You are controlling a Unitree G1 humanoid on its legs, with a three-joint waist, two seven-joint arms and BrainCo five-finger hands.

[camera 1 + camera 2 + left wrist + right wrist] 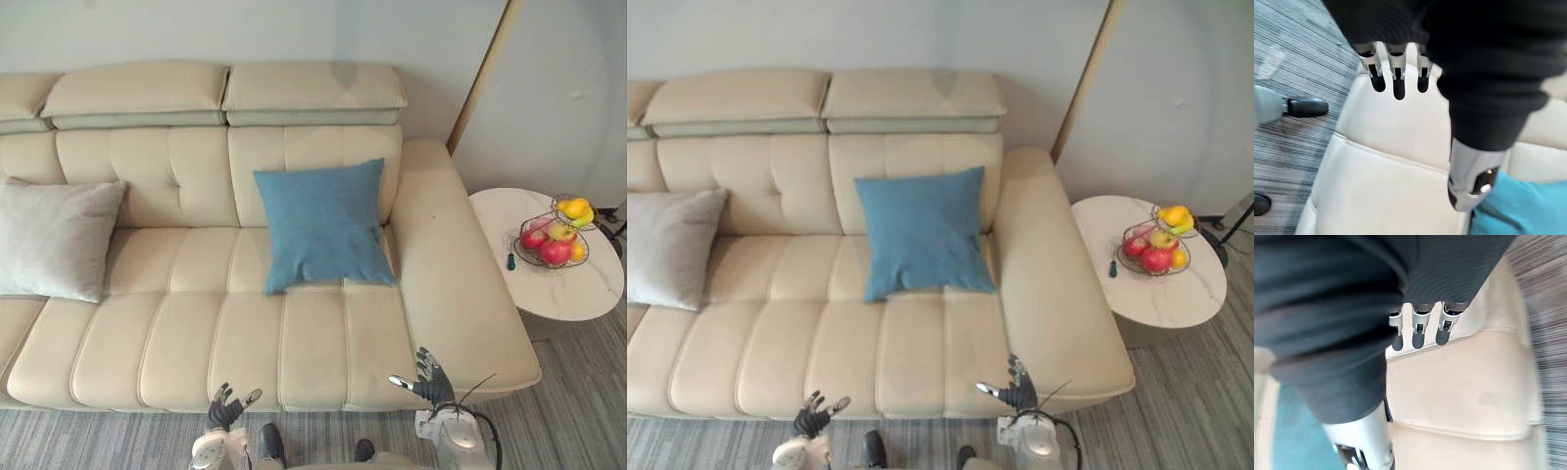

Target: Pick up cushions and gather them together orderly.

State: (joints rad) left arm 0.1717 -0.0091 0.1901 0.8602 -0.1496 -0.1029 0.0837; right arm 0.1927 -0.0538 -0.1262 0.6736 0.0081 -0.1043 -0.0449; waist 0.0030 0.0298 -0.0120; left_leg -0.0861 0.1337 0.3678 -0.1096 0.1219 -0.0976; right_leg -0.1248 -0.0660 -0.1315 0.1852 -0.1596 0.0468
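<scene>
fingers (1399, 87) of the left hand (223, 409) loose and spread, holding nothing, low before the front edge of the sofa (196, 333); fingers (1419, 333) of the right hand (428, 384) likewise relaxed and empty, at the seat's right front corner; blue cushion (323, 223) leaning on the backrest; grey cushion (54, 238) well apart at the left end; past the armrest, a round side table (588, 289) bearing a fruit basket (554, 243).
</scene>
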